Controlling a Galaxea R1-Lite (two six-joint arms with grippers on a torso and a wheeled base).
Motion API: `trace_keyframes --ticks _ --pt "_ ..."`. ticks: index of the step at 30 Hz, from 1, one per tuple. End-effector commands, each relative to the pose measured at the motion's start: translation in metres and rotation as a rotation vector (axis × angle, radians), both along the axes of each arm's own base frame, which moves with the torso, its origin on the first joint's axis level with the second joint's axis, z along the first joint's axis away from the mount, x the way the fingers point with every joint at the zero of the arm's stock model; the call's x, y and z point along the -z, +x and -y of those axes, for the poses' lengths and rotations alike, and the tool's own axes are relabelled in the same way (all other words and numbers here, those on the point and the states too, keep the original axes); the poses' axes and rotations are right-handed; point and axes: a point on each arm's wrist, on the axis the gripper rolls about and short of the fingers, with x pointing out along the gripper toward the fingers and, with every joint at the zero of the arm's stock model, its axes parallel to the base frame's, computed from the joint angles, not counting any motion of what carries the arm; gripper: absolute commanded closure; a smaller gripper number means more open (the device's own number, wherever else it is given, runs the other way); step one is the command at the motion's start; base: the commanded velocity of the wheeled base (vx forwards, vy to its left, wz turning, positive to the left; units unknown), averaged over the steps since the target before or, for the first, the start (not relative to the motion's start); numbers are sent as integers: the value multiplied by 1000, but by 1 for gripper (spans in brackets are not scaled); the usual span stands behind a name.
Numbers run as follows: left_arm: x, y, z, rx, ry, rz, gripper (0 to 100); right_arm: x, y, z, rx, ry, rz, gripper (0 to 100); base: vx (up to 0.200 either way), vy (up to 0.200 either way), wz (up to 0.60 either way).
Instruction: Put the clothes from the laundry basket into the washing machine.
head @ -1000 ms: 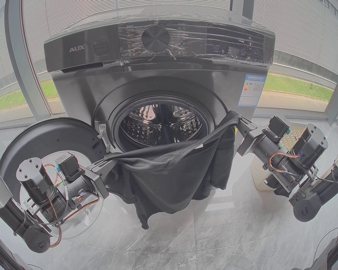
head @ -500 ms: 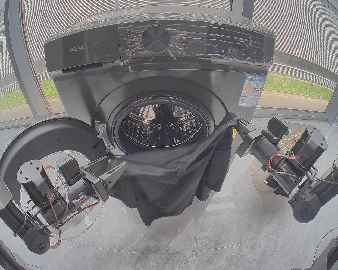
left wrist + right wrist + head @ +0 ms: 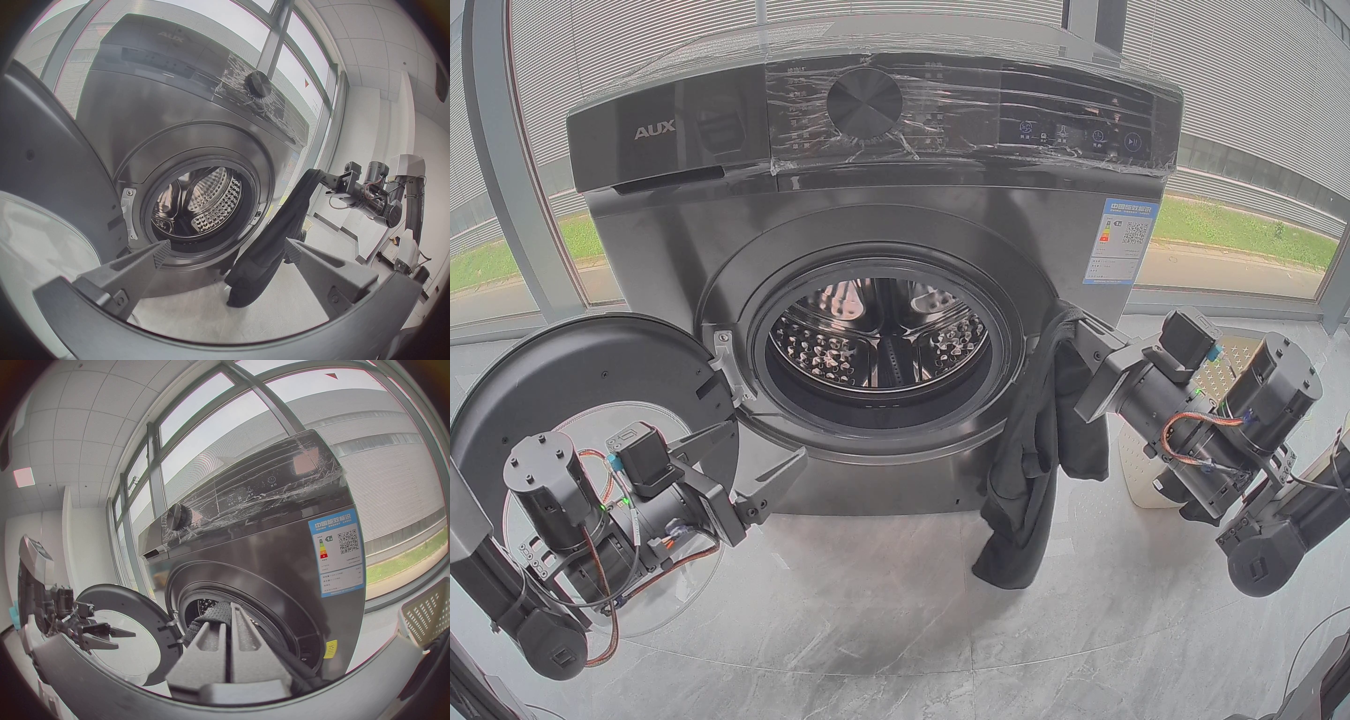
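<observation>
The washing machine (image 3: pixel 872 234) stands with its drum (image 3: pixel 881 337) showing through the round opening. A black garment (image 3: pixel 1031 459) hangs in a limp bundle at the opening's right edge, its lower end near the floor. My right gripper (image 3: pixel 1080 325) is shut on the garment's top, with cloth (image 3: pixel 213 613) pinched between the closed fingers (image 3: pixel 243 636). My left gripper (image 3: pixel 769 445) is open and holds nothing, low at the opening's left, in front of the door. In the left wrist view the garment (image 3: pixel 267 243) hangs beyond my left gripper (image 3: pixel 225 243), apart from both fingers.
The round door (image 3: pixel 572 375) is swung wide to the left, behind my left arm. A beige perforated laundry basket (image 3: pixel 1139 459) stands on the floor to the right of the machine, behind my right arm. Grey tiled floor (image 3: pixel 872 600) lies in front.
My left gripper opened and let go of the garment. The cloth, earlier stretched across the opening between both grippers, swung right and now hangs from the right gripper alone.
</observation>
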Motion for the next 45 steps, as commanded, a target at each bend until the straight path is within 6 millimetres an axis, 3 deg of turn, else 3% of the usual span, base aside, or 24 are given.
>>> trace_keyframes --ticks 1,11,17,26,35,45 --pt "5 0 3 10 9 -20 0 -3 -4 -5 -30 26 -3 100 0 0 0" --pt "18 -1 25 86 30 -63 0 -8 -19 -30 -128 48 4 100 0 0 0" --pt "42 15 34 78 121 -96 0 -26 -31 -58 -236 96 53 100 0 0 0" --pt "52 31 50 107 129 -93 0 -44 -31 -80 -328 174 -25 100 0 0 0" --pt "64 31 58 130 151 -121 0 -31 -22 -91 -323 147 -58 100 0 0 0" --pt "76 57 74 128 141 -96 0 -28 -32 -99 -354 134 -81 100 0 0 0"
